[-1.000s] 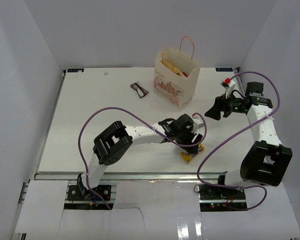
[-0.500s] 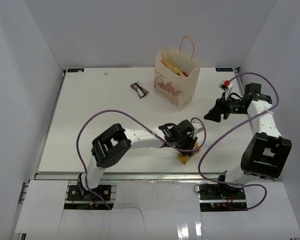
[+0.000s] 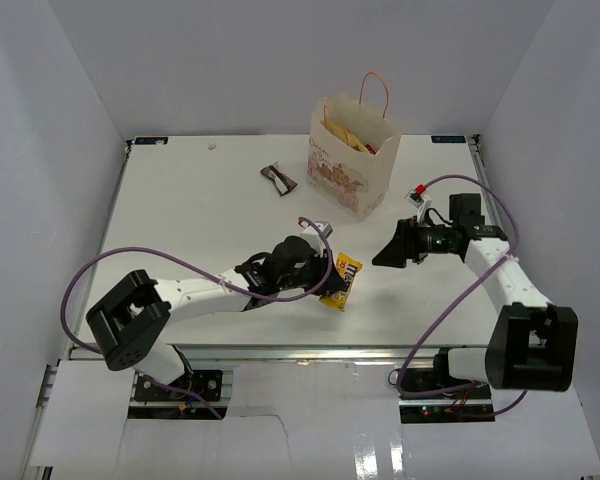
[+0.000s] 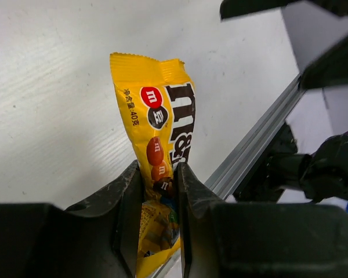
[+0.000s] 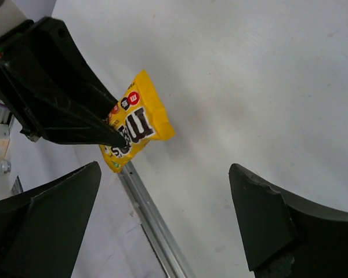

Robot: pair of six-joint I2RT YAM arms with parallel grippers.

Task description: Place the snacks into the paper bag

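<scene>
White table, pale walls, paper bag

Robot lab test cell: white panels are boxing in the tabletop on 3 sides; alu rail is running along tabletop's near edge w/ 2 arm bases bolted there.
</scene>
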